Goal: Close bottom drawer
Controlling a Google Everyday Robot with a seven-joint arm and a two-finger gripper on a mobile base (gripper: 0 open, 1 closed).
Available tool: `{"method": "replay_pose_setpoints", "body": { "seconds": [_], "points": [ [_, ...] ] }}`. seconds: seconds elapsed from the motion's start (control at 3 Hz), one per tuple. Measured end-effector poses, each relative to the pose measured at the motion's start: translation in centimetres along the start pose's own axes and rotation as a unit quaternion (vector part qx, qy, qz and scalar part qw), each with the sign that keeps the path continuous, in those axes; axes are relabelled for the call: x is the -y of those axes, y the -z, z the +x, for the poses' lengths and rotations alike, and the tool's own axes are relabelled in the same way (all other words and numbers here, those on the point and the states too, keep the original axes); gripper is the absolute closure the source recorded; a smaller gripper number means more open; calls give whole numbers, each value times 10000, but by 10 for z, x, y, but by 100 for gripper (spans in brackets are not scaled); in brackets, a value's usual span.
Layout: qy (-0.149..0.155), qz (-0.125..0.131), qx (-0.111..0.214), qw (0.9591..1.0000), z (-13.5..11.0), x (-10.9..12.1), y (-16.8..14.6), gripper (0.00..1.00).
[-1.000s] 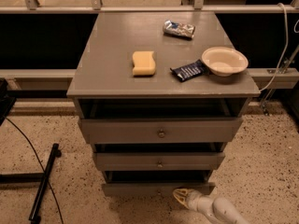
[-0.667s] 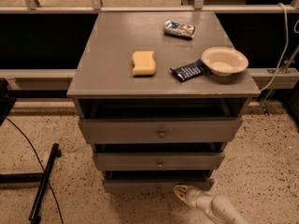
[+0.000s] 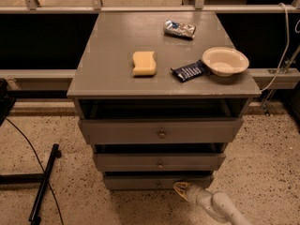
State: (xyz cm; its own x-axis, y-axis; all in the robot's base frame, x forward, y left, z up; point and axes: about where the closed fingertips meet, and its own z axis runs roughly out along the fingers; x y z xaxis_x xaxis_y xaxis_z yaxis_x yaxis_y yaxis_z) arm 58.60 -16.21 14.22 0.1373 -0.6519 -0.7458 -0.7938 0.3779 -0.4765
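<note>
In the camera view you are looking down on a grey cabinet (image 3: 108,74) with three drawers stepped one under another. The bottom drawer (image 3: 136,182) is the lowest and narrowest front, just above the speckled floor (image 3: 262,153), with a tiny round knob (image 3: 158,184) at its middle and a dark strip of shadow along its upper edge. Your gripper (image 3: 182,188) sits low at the right part of that front, just below and to the right of the knob, its pale yellowish tip pointing left toward the drawer. You cannot tell from here whether the tip touches the front or only lies just beside it, nor whether the gripper is wide or narrow; it holds nothing that you can see. The white arm (image 3: 216,209) runs from it down toward the lower right edge. Above, the middle drawer (image 3: 131,161) and the widest top drawer (image 3: 122,131) both stand out a little, with dark gaps over them. On the cabinet top lie a yellow sponge (image 3: 144,63) near the centre, a dark blue packet (image 3: 189,71) touching a cream bowl (image 3: 225,61) at the right, and a silver packet (image 3: 179,29) toward the back. A black stand (image 3: 44,184) and a thin cable (image 3: 28,146) lie on the floor to the left.
</note>
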Motion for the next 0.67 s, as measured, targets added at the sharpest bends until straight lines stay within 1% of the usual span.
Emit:
{"method": "replay_pose_setpoints", "body": {
  "seconds": [0.33,0.67],
  "points": [
    [181,-162,-46,9997,5,-11,10,100],
    [234,-334,72,9991,5,-35,33,100]
  ]
}}
